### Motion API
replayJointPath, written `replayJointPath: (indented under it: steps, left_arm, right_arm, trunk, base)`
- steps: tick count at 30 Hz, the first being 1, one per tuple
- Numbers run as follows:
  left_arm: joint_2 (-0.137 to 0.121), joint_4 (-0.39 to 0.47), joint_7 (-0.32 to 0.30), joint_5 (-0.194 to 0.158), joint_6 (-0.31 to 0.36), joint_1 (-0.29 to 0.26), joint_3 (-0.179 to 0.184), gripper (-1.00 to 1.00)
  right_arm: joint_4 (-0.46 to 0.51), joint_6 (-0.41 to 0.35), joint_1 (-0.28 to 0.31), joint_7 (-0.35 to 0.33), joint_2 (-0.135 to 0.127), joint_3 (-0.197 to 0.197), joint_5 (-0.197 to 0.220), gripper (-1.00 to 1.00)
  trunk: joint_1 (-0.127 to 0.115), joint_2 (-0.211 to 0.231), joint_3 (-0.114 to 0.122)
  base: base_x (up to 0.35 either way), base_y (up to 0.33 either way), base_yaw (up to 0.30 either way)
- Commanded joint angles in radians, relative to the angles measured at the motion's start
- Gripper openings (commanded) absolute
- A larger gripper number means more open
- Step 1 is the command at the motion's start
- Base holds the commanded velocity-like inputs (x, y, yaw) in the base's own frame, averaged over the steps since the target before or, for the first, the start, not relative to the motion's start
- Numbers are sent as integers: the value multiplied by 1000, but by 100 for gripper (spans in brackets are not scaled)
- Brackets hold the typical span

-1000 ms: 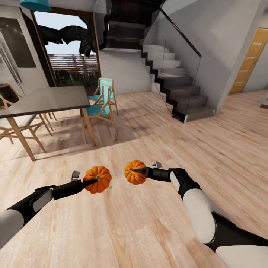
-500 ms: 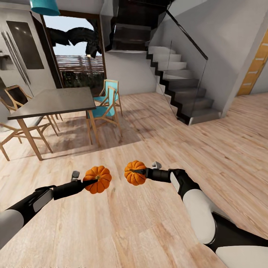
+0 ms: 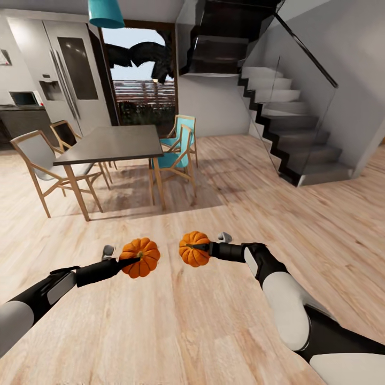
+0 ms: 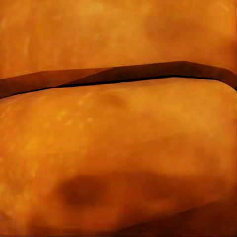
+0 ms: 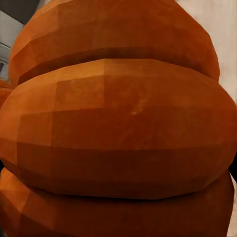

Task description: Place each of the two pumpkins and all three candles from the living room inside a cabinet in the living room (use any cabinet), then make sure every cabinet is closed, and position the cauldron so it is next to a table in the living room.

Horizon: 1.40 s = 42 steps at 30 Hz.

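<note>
I carry two ribbed orange pumpkins above the wooden floor. My left gripper (image 3: 132, 261) is shut on the left pumpkin (image 3: 140, 257), and my right gripper (image 3: 199, 247) is shut on the right pumpkin (image 3: 193, 248). Both hang side by side in front of me in the head view, a short gap between them. Orange ribbed skin of the left pumpkin (image 4: 118, 148) sits pressed close in the left wrist view, and the right pumpkin (image 5: 118, 128) looms just as near in the right wrist view. The candles, cabinet and cauldron are out of view.
A dark-topped dining table (image 3: 109, 144) with wooden chairs (image 3: 40, 160) and two teal chairs (image 3: 179, 147) stands ahead to the left. A staircase (image 3: 289, 128) with a glass rail rises at the right. A grey fridge (image 3: 69, 75) and a teal lamp (image 3: 107, 13) are at the back left.
The whole picture has shifted to the right, so the camera has turned left: the fridge and more chairs have come into view. Both arms and pumpkins keep their places before me.
</note>
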<state>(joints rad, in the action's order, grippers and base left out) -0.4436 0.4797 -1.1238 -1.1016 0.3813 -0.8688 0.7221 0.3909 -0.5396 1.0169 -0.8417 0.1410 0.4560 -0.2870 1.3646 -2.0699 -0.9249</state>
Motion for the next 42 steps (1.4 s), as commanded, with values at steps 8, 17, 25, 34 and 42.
replayJointPath:
  steps: [8,17,25,34,42]
  left_arm:
    - [-3,0,-1,-3,1,-1,-3,-100]
    - [-1,-73,5,-1,0,0,-3,-100]
    - [6,-160,0,6,-11,9,29,-100]
    - [106,-289,-4,6,-17,17,107,-100]
    - [94,-292,-5,6,-18,17,110,-100]
  right_arm:
    - [0,0,0,28,-4,2,3,-100]
    - [-8,3,-4,35,-11,3,-2,-100]
    - [-18,92,-63,31,-26,1,-60,-100]
    - [-32,155,-142,23,-30,2,-136,-100]
    - [-30,155,-142,17,-48,3,-132,-100]
  trunk:
    - [0,0,0]
    - [0,0,0]
    - [0,0,0]
    - [0,0,0]
    - [0,0,0]
  base:
    - [0,0,286]
    - [0,0,287]
    - [0,0,287]
    - [0,0,287]
    - [0,0,281]
